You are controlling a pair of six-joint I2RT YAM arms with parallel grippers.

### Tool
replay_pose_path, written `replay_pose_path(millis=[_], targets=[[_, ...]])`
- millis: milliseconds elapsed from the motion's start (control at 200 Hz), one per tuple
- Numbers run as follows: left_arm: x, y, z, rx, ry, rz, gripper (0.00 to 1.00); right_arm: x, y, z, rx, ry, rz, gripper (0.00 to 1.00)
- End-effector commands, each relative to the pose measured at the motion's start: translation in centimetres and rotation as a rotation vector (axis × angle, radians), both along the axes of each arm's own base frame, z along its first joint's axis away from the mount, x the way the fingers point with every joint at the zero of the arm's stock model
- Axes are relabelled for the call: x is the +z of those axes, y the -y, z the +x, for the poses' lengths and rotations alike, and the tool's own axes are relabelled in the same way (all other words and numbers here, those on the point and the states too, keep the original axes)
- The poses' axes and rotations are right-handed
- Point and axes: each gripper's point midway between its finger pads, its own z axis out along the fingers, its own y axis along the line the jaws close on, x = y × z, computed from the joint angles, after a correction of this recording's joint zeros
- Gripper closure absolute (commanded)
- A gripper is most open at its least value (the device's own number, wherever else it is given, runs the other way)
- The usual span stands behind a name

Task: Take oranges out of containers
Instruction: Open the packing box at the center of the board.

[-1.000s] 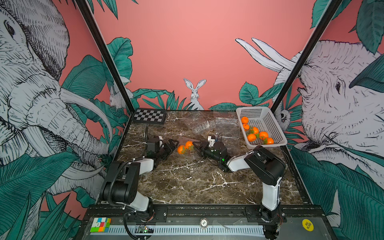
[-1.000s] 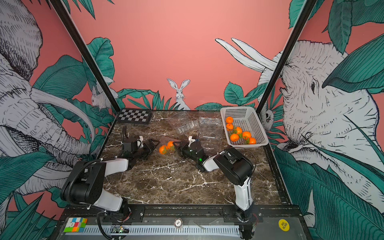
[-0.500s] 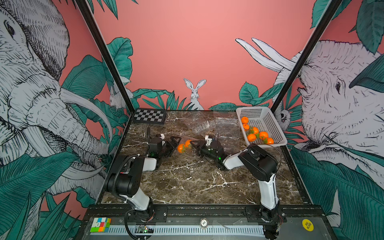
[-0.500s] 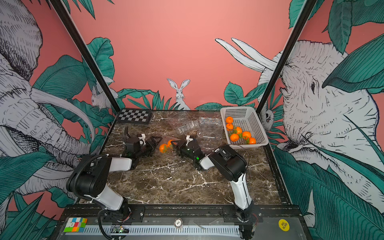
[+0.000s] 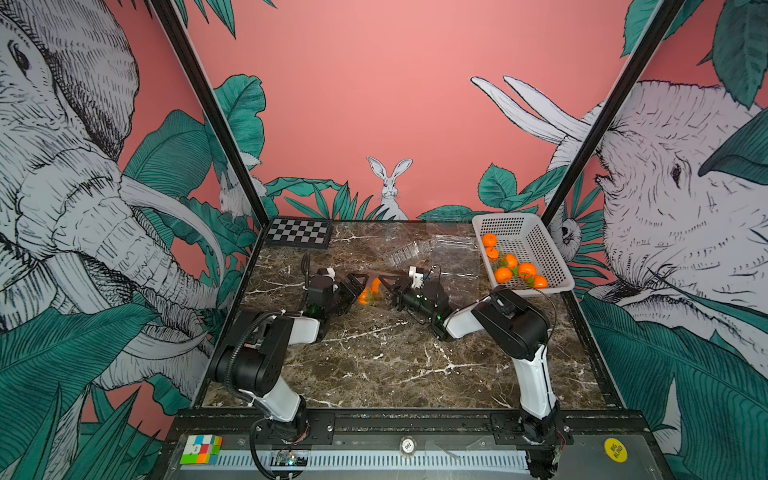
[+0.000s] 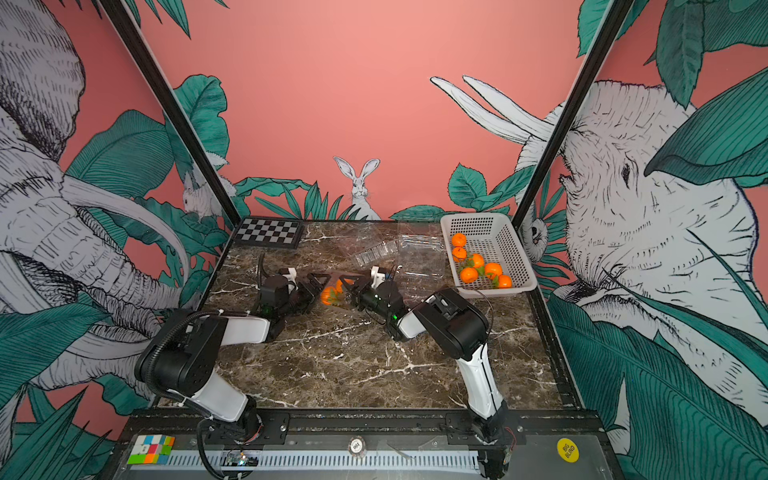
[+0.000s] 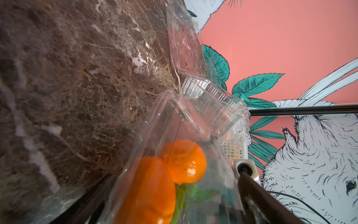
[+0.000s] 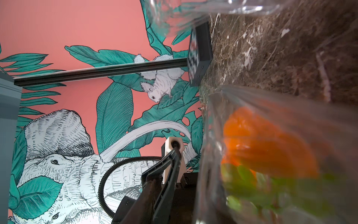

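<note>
Reading "BIG BLIND", yellow disc [image 5: 615, 450] on front ledge [image 5: 498, 446]

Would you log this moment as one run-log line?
clear clamshell: two oranges inside | left tool: open, straddling it | right tool: at its side, grip unclear | white basket: six oranges

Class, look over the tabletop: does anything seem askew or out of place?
Yes. The empty clear containers at the back of the table, beside the white basket, lie in a jumbled, overlapping heap with lids splayed at odd angles.
</note>
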Motion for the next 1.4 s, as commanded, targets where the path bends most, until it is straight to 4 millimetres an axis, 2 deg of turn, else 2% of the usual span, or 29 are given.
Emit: replay_pose_path(millis=[0, 335, 735, 945, 1140, 1396], targets=[[3.1, 1.6, -1.0, -0.048, 0.064, -0.077, 0.01, 0.5, -0.3, 0.2, -0.009, 0.011, 0.032, 0.6], [4.7, 2.0, -2.0, -0.02, 0.104, -0.098, 0.01, 0.4, 0.0, 0.8, -0.06, -0.029, 0.077, 0.61], [4.5, 1.6, -3.0, 0.015, 0.103, -0.099, 0.01, 0.4, 0.0, 1.0, -0.115, -0.062, 0.125, 0.62], [4.2, 1.8, -3.6, 0.017, 0.097, -0.096, 0.01, 1.7, -0.5, 1.3, -0.127, -0.037, 0.17, 0.62], [4.0, 1.3, -4.0, 0.036, 0.099, -0.093, 0.01, 2.8, -0.1, 1.5, -0.152, -0.007, 0.175, 0.62], [4.9, 0.9, -4.3, 0.038, 0.124, -0.064, 0.01, 2.2, 0.0, 1.6, -0.162, -0.038, 0.184, 0.63]])
